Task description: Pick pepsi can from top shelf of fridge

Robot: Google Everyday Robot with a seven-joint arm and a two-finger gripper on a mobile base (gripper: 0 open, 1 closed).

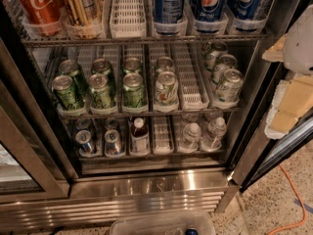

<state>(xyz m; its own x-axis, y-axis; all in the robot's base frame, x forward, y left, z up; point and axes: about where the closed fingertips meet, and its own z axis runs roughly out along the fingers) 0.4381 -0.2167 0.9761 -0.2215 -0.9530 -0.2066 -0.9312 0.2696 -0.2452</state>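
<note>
The jaws are wide apart. The gripper [292, 101] shows only as pale and tan pieces at the frame's right edge, to the right of and lower than the pepsi can [210, 4]. It is outside the fridge [146, 192] and touches nothing on the racks.

The pepsi can stands upright at the front of its white lane on the top shelf [142, 40], logo facing out. Just to its right stands a second blue can with a logo [247, 1], and just to its left a blue can turned label-away [168, 4] (so the pepsi can has neighbours close on both sides). Further left of the pepsi can come an empty lane tray [127, 11], a gold can [80, 9] and the red Coca-Cola can [36, 6]. Below it, pale silver cans [134, 89] stand in the next rack.

The step in hand appears to be the approach. To do it well, the gripper likely needs to rise to mid-height of the pepsi can and square on it from the front. It should enter with the jaws wide enough to slip into the narrow gaps either side without nudging the neighbours. The lane's front lip looks raised, so closing above it and lifting a little before drawing back should keep the can from catching or tipping.
</note>
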